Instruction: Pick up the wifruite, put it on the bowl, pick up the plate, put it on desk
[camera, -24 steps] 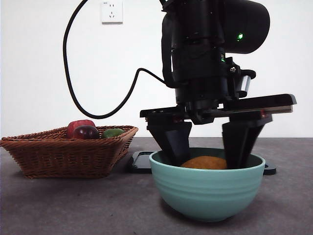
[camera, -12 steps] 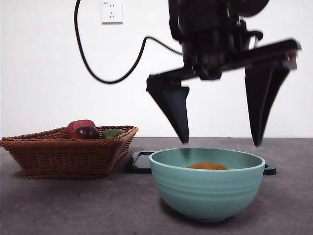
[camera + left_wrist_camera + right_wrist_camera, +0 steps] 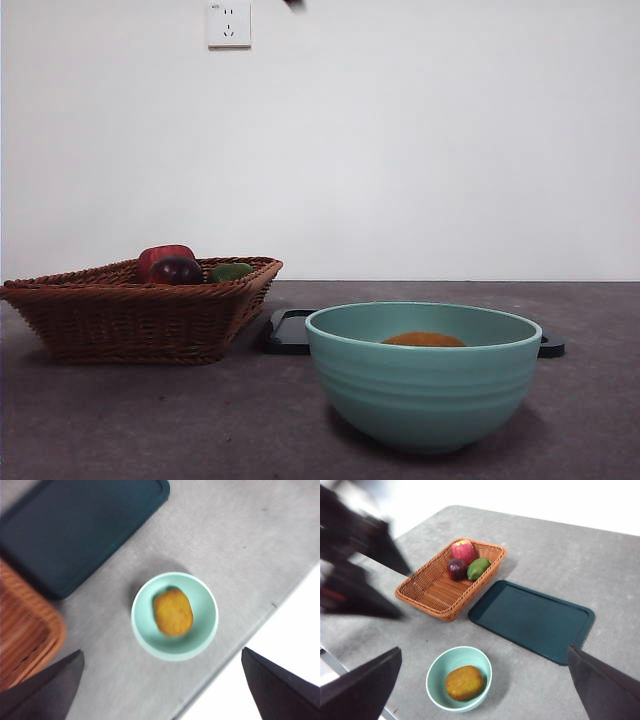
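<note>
The brown-orange wifruite (image 3: 424, 340) lies inside the mint-green bowl (image 3: 425, 395) on the grey desk (image 3: 150, 420). High above it, my left gripper (image 3: 161, 652) is open and empty, looking straight down on the wifruite (image 3: 173, 612) in the bowl (image 3: 142, 630). My right gripper (image 3: 483, 650) is also open and empty, far above the table; its view shows the wifruite (image 3: 464, 682) in the bowl (image 3: 437, 672). The plate (image 3: 532, 621), a flat dark teal tray, lies behind the bowl. Only the plate's edge (image 3: 290, 335) shows in the front view.
A wicker basket (image 3: 140, 310) to the left of the bowl holds a red fruit (image 3: 160, 257), a dark purple fruit (image 3: 177, 270) and a green fruit (image 3: 231, 271). The left arm (image 3: 350, 580) is a dark blur beside the basket (image 3: 435, 592). The table edge (image 3: 260, 615) runs near the bowl.
The gripper that stood in the bowl around the wifruite has risen with its jaws open and left the front view. The wifruite stays in the bowl.
</note>
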Tool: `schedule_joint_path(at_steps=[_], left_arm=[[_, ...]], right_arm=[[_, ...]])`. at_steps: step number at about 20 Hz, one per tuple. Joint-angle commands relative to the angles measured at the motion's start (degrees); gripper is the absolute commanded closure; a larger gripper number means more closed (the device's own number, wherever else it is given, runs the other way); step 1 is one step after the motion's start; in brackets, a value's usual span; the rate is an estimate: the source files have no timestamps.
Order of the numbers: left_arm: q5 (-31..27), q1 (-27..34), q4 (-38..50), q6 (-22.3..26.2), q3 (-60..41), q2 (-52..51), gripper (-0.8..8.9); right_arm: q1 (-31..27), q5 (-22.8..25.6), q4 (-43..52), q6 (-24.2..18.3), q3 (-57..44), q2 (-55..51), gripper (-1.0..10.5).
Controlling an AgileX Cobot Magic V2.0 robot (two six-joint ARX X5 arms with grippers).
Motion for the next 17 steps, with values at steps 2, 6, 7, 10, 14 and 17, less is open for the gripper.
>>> schedule_joint_path(at_steps=[2,6,7,10,14,17], left_arm=[[-4.79,-0.52,-2.05,0.04,1.16,-6.67,3.10],[-7.45,-0.52,-2.01,-2.69,-4.98,-16.28,3.10],[-7.67,-0.52,-1.62,-2.95,-7.54,-18.64,3.10],[-7.87,-0.52,1.20,-2.80,-16.98,-26.99,3.10],[-7.85,-0.55,6.47,-2.97,-29.07,-38.53,3.13],[-7.82,-0.55,10.62,-3.08,-37.44,-47.41,3.13]], right_arm=[[0.28,-0.15,1.55,0.07,1.01,0.07,3.9],[0.28,-0.15,2.08,0.07,1.01,0.07,3.9],[0.28,-0.15,2.10,0.07,1.01,0.07,3.9],[0.31,-0.15,2.01,0.09,1.01,0.07,3.9],[0.28,-0.17,1.99,0.11,1.01,0.07,3.9],[0.28,-0.15,1.95,0.09,1.01,0.07,3.9]])
